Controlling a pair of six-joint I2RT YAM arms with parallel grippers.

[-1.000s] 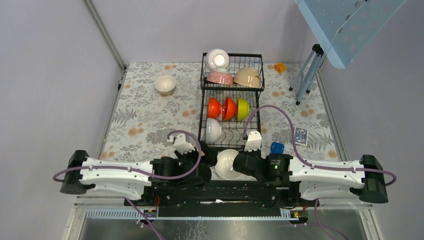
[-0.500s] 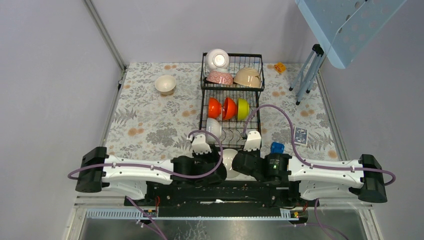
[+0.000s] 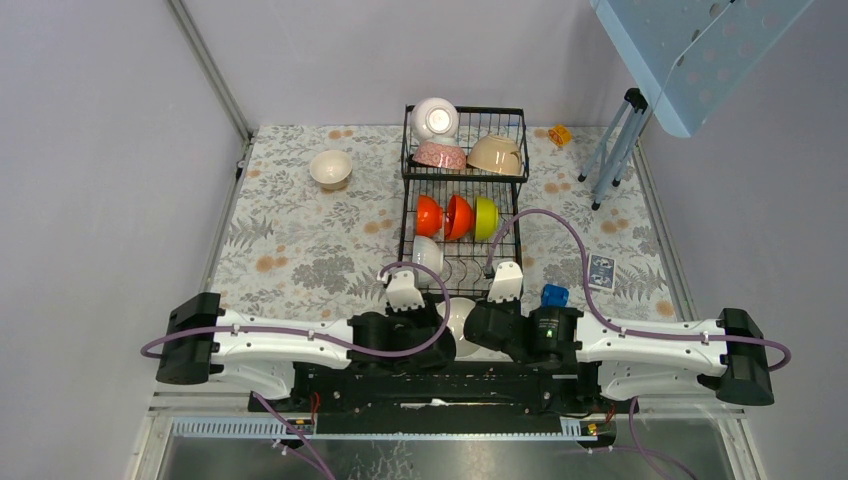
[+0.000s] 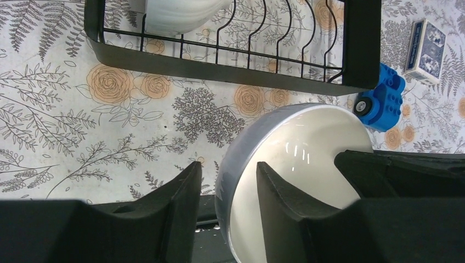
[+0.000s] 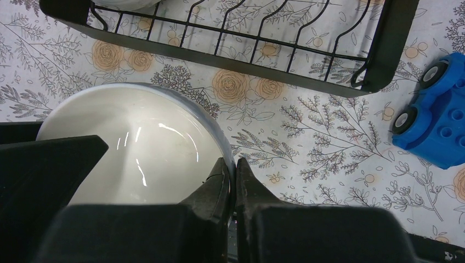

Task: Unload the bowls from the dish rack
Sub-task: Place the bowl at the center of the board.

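Observation:
A white bowl [image 3: 460, 320] hangs tilted just in front of the black dish rack [image 3: 490, 108], between both grippers. My right gripper [image 5: 234, 161] is shut on its right rim [image 5: 142, 159]. My left gripper [image 4: 227, 167] is open, one finger inside and one outside the bowl's left rim [image 4: 307, 142]. On the rack's upper tier sit a white bowl [image 3: 435, 118], a pink-patterned bowl [image 3: 440, 155] and a beige bowl [image 3: 495, 155]. In the lower tray stand two orange-red bowls [image 3: 444, 215], a yellow-green bowl [image 3: 486, 217] and a white bowl [image 3: 427, 258].
A cream bowl [image 3: 330, 168] stands on the floral cloth at the far left. A blue toy block [image 3: 553, 296] lies by the right wrist and a card box [image 3: 601, 270] beyond it. A small yellow object [image 3: 560, 134] and a light blue stand's legs [image 3: 612, 150] are at the far right.
My left arm has swung right and its open fingers now straddle the held bowl's left rim. The right gripper kept its hold and barely moved.

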